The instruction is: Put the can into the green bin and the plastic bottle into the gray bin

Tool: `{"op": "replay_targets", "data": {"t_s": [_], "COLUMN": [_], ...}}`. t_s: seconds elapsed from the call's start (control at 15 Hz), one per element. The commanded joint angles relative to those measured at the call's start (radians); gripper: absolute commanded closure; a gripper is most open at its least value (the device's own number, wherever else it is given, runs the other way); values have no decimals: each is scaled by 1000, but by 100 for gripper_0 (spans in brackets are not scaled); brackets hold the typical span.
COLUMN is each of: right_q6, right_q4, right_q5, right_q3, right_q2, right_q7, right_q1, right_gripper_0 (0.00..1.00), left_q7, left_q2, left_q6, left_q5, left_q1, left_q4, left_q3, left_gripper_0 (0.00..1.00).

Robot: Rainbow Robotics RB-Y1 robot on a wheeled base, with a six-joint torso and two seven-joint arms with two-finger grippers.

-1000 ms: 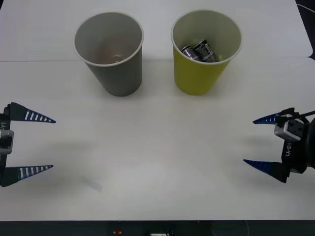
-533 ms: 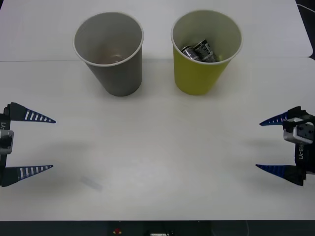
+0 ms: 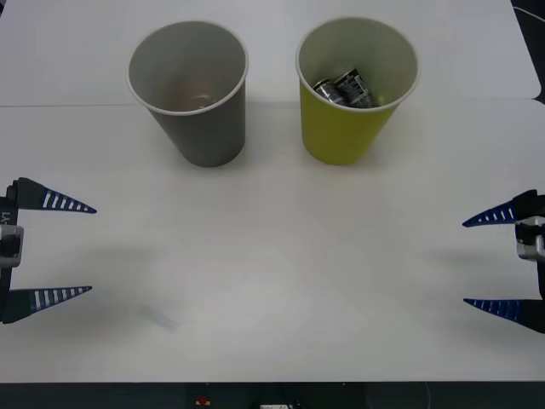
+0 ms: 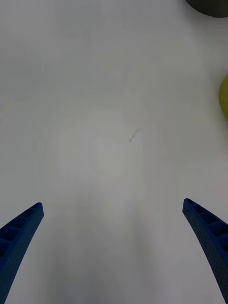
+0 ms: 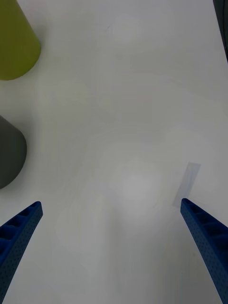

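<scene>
The can (image 3: 343, 89), dark with white lettering, lies inside the green bin (image 3: 341, 136) at the back right of the table. Left of it stands the gray bin (image 3: 209, 136); a faint pale shape rests at its bottom, and I cannot tell what it is. The plastic bottle is hidden or out of view. My left gripper (image 3: 92, 250) hovers open and holding nothing at the table's left edge. At the right edge my right gripper (image 3: 465, 262) is open, with nothing between its fingers. The left wrist view catches the green bin (image 5: 16, 42) and the gray bin (image 5: 9, 152).
The white table (image 3: 272, 256) stretches bare between the two grippers, except for a faint tape-like mark (image 3: 160, 318) near the front left. In the right wrist view, the gray bin's base (image 4: 209, 5) and the green bin's side (image 4: 224, 99) peek in at the edge.
My right gripper has drawn back to the right, toward the table's edge, staying open. The left gripper and both bins have not moved.
</scene>
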Motion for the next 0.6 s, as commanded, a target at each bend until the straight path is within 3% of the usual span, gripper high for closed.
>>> {"op": "replay_targets", "data": {"t_s": [0.07, 0.6], "right_q6": [9, 22], "right_q4": [1, -1], "right_q5": [-38, -86], "right_q3": [-6, -23], "right_q2": [-26, -55], "right_q7": [11, 31], "right_q1": [4, 9], "right_gripper_0": [0, 0], "left_q7": [0, 0], "left_q2": [0, 0], "left_q6": [0, 0], "left_q5": [0, 0], "left_q1": [0, 0], "left_q4": [0, 0], "left_q3": [0, 0], "left_gripper_0": [0, 0]}}
